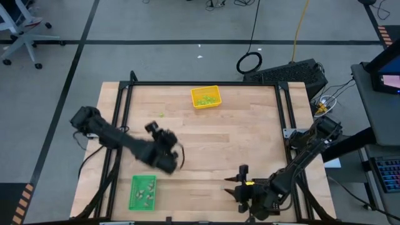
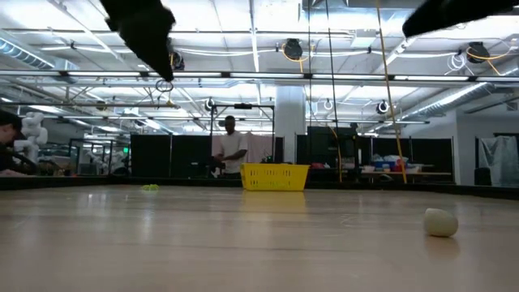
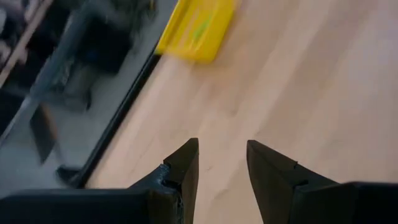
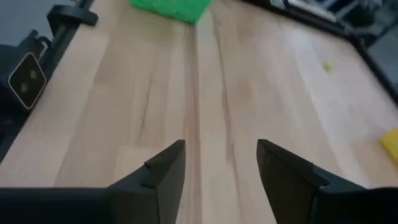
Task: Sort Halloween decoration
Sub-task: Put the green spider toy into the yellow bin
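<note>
The left gripper [image 1: 167, 152] and right gripper [image 1: 240, 184] are hovering mid-frame, fingers spread, empty; the tiny light-green decoration [image 1: 161, 114] on the wooden bench [image 1: 250, 144] is looking featherlight, demanding a fingertip pinch across it.

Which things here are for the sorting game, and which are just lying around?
For the job:
- loose light green piece
- pale piece
- yellow tray
- green tray

Just lying about:
- coiled cable
- office chair

Large open robotics lab or industrial hall. Exposed ceiling trusses [image 2: 259, 77], strip lights, hanging cables. Wooden worktable [image 1: 250, 144] on grey floor with black tape lines. Office chair [image 1: 22, 34] nearby; person [image 2: 231, 150] standing by far benches.
</note>
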Robot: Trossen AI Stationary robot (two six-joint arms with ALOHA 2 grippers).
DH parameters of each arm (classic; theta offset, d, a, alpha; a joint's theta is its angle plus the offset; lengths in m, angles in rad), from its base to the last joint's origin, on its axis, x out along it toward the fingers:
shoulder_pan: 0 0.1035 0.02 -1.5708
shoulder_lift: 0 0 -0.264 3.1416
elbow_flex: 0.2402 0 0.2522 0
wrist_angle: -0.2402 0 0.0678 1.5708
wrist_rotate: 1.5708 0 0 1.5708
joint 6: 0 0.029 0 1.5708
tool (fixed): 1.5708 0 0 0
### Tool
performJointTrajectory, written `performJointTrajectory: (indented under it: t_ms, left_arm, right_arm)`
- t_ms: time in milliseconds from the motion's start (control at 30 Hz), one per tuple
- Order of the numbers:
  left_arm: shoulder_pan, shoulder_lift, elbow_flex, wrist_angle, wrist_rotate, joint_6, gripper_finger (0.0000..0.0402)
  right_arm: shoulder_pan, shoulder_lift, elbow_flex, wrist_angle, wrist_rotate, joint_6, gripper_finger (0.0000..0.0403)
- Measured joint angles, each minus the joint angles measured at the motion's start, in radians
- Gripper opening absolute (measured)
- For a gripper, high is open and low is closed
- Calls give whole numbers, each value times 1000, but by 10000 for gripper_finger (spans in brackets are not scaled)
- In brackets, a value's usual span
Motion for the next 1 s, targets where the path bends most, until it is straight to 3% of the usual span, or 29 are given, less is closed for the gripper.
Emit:
performJointTrajectory:
  t_ms: [200,367,567,733,1000]
  left_arm:
    - [241,-82,-41,-2,202,219,132]
    - [451,-113,-115,103,379,377,132]
    - [701,-114,-221,263,553,463,132]
    - [829,-114,-321,379,615,512,132]
    - [899,-114,-421,497,641,572,132]
  right_arm:
    - [-30,0,0,78,-4,-122,175]
    - [-39,0,0,76,-4,-124,174]
    - [-43,0,0,74,-7,-148,174]
    - [-43,0,0,40,-47,-165,173]
    - [-50,0,0,2,-59,-183,173]
